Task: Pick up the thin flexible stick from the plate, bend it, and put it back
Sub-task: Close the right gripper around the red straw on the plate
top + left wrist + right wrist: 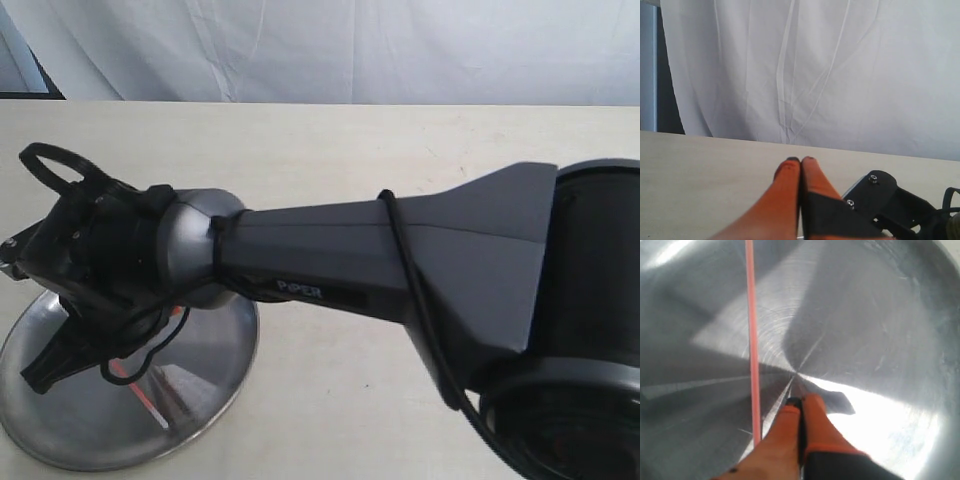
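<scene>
Stick (752,340) looks light, springy and slippery on the shiny plate (880,315), lying just beside the right gripper (801,401), clenched on nothing; mid-length seems the best pinch point.

The exterior view looks steeply down from close behind the right arm (400,250), toward the plate (60,420) and the curtain (350,50) beyond the plate; the right wrist view sits very near above the plate (880,315), which fills it; the left wrist view faces level, low over the table (700,175), toward the curtain (815,75); the exterior and right wrist views share the plate.
</scene>
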Controlling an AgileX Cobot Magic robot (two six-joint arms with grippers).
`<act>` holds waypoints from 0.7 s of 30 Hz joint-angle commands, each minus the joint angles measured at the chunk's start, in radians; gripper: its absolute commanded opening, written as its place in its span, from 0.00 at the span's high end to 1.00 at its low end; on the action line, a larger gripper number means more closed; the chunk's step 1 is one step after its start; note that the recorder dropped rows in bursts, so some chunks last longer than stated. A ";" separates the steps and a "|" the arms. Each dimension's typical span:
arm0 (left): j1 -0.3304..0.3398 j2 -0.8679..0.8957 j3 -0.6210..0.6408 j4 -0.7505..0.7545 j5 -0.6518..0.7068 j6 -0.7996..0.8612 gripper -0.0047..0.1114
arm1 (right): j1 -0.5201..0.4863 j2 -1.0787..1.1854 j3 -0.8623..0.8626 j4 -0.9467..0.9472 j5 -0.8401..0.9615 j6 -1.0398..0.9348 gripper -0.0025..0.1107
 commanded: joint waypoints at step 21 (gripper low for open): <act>-0.002 -0.001 0.004 0.000 0.004 -0.001 0.96 | 0.001 0.070 0.004 0.176 0.042 -0.099 0.49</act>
